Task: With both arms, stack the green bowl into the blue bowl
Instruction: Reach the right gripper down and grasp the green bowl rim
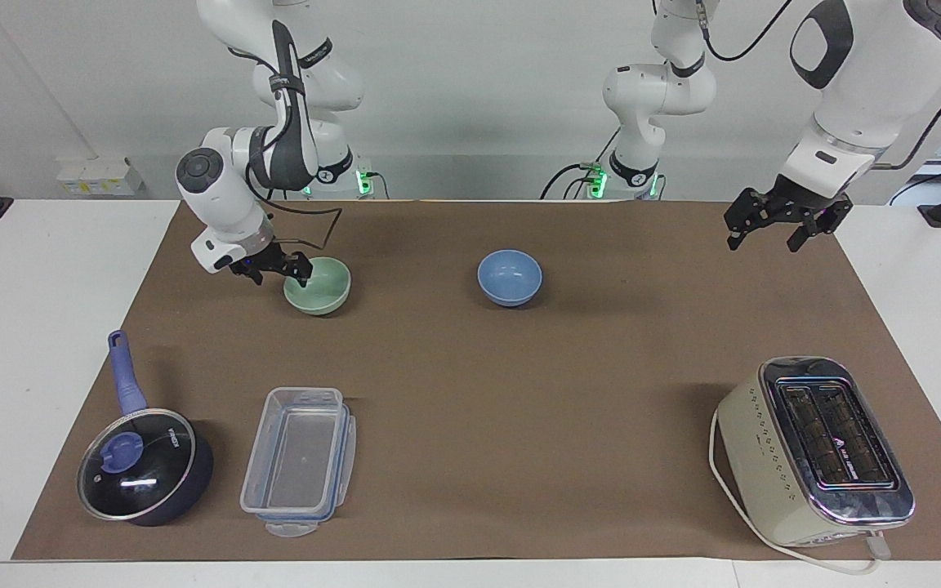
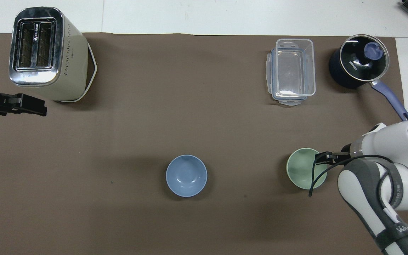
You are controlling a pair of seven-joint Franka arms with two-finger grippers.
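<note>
The green bowl (image 1: 319, 287) stands on the brown mat toward the right arm's end of the table; it also shows in the overhead view (image 2: 301, 169). The blue bowl (image 1: 510, 278) stands apart from it near the mat's middle and is empty (image 2: 186, 175). My right gripper (image 1: 281, 273) is low at the green bowl's rim on the side toward the right arm's end, open, with one finger over the rim (image 2: 320, 158). My left gripper (image 1: 762, 242) is open and empty, up in the air over the mat's edge at the left arm's end (image 2: 37, 106).
A dark lidded saucepan with a blue handle (image 1: 144, 465) and a clear plastic container (image 1: 299, 461) stand farther from the robots than the green bowl. A cream toaster (image 1: 813, 449) stands at the left arm's end, farther from the robots.
</note>
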